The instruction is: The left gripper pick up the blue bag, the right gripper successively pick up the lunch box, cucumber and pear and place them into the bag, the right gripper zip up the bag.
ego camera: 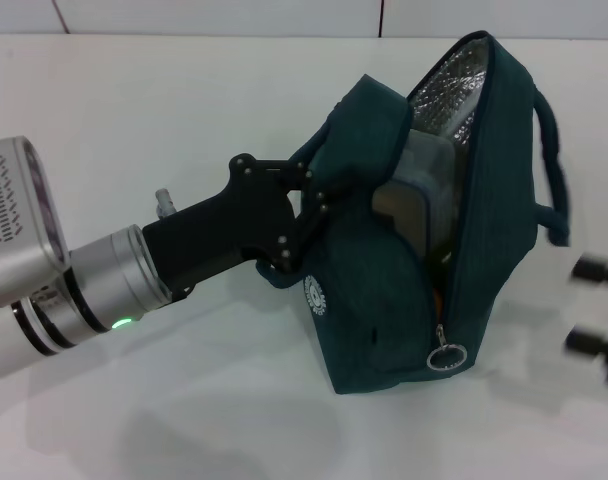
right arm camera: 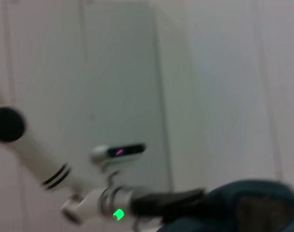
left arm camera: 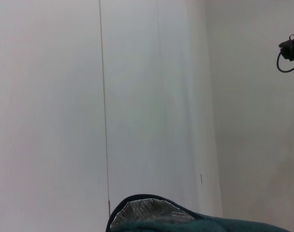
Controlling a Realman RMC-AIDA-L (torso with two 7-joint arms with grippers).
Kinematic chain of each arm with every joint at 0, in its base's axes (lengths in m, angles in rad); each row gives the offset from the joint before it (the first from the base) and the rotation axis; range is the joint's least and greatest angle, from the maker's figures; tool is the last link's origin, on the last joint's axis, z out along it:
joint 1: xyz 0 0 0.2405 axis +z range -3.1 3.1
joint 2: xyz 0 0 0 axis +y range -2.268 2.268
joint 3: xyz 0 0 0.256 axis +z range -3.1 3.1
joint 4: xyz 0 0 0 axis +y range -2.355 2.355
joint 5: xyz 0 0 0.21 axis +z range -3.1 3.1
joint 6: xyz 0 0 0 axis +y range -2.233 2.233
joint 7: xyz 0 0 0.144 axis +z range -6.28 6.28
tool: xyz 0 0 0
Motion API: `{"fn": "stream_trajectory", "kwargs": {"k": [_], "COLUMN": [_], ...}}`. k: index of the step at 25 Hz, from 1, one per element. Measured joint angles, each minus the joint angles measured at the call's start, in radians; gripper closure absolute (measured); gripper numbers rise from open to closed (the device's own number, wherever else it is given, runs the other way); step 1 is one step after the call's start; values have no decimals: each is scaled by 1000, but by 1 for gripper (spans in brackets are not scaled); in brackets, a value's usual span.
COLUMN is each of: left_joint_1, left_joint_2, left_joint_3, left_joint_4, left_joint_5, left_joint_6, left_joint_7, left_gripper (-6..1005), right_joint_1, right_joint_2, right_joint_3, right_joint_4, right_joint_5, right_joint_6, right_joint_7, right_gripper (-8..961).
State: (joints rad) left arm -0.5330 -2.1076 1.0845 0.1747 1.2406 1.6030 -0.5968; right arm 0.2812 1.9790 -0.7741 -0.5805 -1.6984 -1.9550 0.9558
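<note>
From the head view I see the left gripper (ego camera: 309, 215) reaching in from the left, its jaws clamped on the folded-over fabric at the upper left edge of the blue bag (ego camera: 384, 300). The bag stands tilted on the white tabletop (ego camera: 134, 100), mouth gaping toward the far right, foil lining (ego camera: 454, 85) exposed. Inside I make out the clear lunch box (ego camera: 424, 190) standing on edge, and a sliver of orange low in the opening (ego camera: 439, 297), which I take to be the pear; I cannot see the cucumber. The ring-pull zipper (ego camera: 446, 355) hangs at the near lower end of the opening. The right gripper (ego camera: 596, 310) sits at the right edge of the frame, apart from the bag; I cannot tell how its jaws stand.

I judge the packing largely done, with zipping left. The bag is soft and slumps under its load, so the left hold must keep the seam taut. The ring is small, stiff and free to swing; I would hook or pinch it squarely and pull along the zipper track.
</note>
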Motion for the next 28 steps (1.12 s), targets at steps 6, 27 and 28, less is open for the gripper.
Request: {"fn": "stream_trajectory", "kwargs": {"k": [6,27,28], "left_joint_1": [-1,-3,-3], "left_joint_2": [0,0,0], "left_joint_3": [0,15,15], "left_joint_4": [0,-3,-6], "left_joint_5": [1,0,0], "left_joint_6": [4,16,18], "left_joint_7": [0,3,5], "left_gripper": [951,950,950], "right_joint_1": [58,210,210], "right_joint_2": [29,44,44], "right_joint_3": [-74,-253,-253], "right_joint_4": [8,180,180], "right_joint_5": [-129,-115,-115], "right_joint_6": [81,269,267], "right_joint_7": [4,19,19], "right_gripper": [360,464,472]}}
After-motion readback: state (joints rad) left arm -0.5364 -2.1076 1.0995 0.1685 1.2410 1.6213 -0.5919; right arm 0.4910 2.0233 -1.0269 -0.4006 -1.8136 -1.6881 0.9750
